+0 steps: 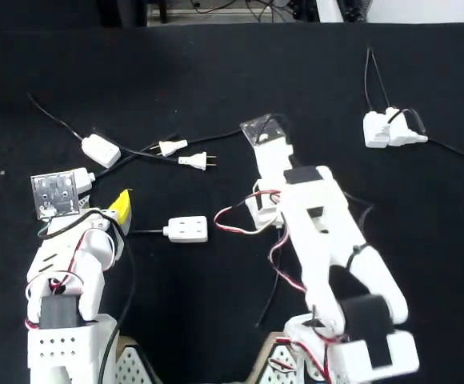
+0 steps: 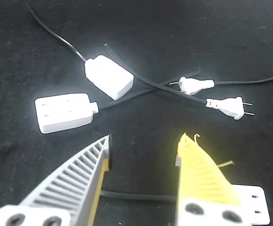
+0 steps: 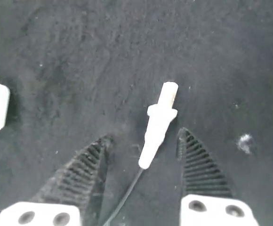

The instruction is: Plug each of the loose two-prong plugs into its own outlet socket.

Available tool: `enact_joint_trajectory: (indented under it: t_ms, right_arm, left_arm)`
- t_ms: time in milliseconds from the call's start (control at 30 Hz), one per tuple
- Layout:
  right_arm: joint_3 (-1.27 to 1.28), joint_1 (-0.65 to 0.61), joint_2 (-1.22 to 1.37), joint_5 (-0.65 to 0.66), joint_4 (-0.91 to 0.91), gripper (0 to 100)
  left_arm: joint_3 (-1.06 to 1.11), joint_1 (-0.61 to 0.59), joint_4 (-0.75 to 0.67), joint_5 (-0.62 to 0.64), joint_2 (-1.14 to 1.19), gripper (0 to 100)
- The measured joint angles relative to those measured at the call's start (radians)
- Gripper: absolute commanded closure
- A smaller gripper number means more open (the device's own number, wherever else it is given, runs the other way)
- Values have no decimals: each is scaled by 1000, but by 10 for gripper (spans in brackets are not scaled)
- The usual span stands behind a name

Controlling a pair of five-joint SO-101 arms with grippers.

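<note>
Hovering over the black table (image 1: pixel 216 72), the left gripper (image 2: pixel 145 137), jaws apart and empty, faces a flat outlet block (image 2: pixel 63 112) and a nearby two-prong plug (image 2: pixel 226 106). The right gripper (image 3: pixel 144 136), jaws likewise apart, straddles a white plug (image 3: pixel 159 123) lying on the table.

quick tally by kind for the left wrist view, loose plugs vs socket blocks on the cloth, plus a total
loose two-prong plugs: 2
white socket blocks: 3
total: 5
</note>
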Motion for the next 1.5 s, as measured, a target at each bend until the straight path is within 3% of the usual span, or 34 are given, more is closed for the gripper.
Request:
enact_joint_trajectory:
  t_ms: [133,267,467,600,967,1200,1333,1500]
  right_arm:
    - [0,46,91,0,-97,823]
    - [0,80,146,28,-118,883]
    - [-2,98,146,74,-118,889]
    - [-2,100,146,77,-118,990]
    - [-3,91,147,77,-68,868]
    - [-8,91,146,133,-23,874]
    - [-8,106,146,141,-23,986]
    - [-5,160,146,140,-31,988]
  left_arm:
    - [0,0,0,0,0,766]
    - [0,0,0,0,0,766]
    - [0,0,0,0,0,766]
    - [0,0,0,0,0,766]
    - [0,0,0,0,0,766]
    - [0,0,0,0,0,766]
    - [0,0,0,0,0,766]
    - [0,0,0,0,0,766]
